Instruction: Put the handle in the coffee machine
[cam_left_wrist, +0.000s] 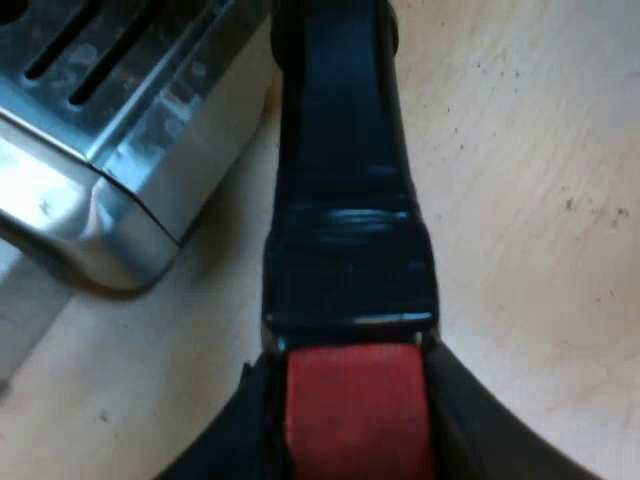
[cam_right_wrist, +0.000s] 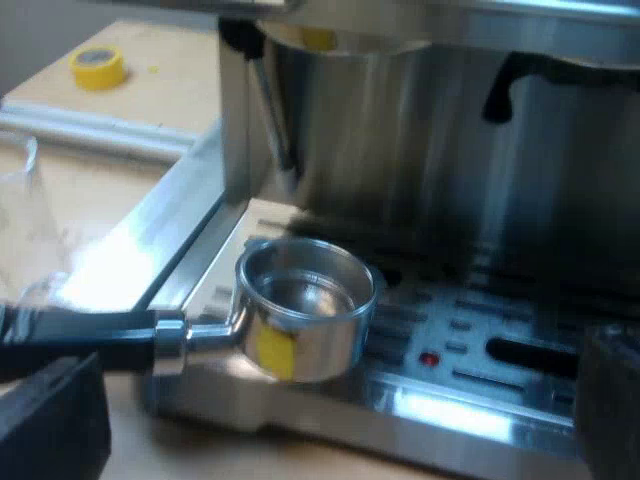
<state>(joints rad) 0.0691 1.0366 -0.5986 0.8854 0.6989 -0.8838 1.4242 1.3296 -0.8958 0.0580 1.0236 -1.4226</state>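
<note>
Holder (cam_right_wrist: 300, 320): metal basket over the drip tray (cam_right_wrist: 480, 400) at the coffee machine's (cam_right_wrist: 400, 130) front, handle leaving it at nine o'clock. My left gripper (cam_left_wrist: 355, 420): jaws pinching the handle's red end above the worktop (cam_left_wrist: 530, 200). My right gripper (cam_right_wrist: 330, 430): jaws spread, holding nothing.

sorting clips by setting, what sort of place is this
Likely a workbench set up for coffee making: a stainless espresso machine, a metal holder by its drip tray, and a roll of yellow tape on the pale wooden table.
</note>
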